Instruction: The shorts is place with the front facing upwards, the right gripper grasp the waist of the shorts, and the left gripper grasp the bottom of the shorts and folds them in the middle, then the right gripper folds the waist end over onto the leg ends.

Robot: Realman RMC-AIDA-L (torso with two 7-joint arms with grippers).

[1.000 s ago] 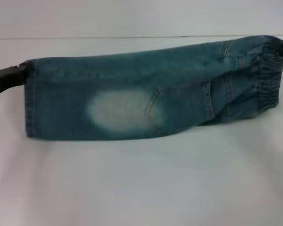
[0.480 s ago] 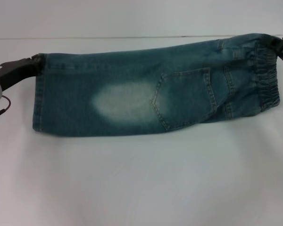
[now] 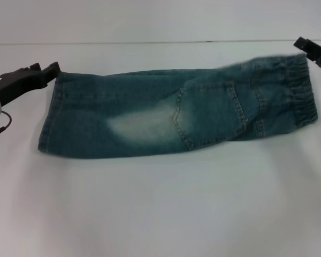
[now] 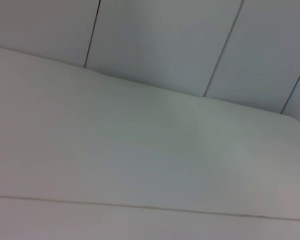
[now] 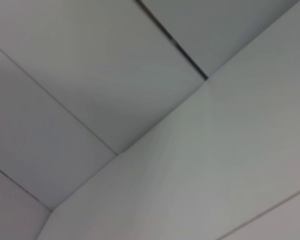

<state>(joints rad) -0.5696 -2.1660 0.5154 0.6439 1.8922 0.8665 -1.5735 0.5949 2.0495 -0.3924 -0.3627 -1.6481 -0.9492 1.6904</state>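
worktop (image 3: 160,214): white, carries everything | shorts (image 3: 176,112): lying flat mid-worktop, already halved lengthwise, so you're between folds | next: your right pincer (image 3: 312,51) needs the waist (image 3: 299,91) again, to carry it over the leg ends (image 3: 49,120) | left pincer (image 3: 40,75): just beside the hem, not on it | both opening, with nothing held; wrist views show only wall
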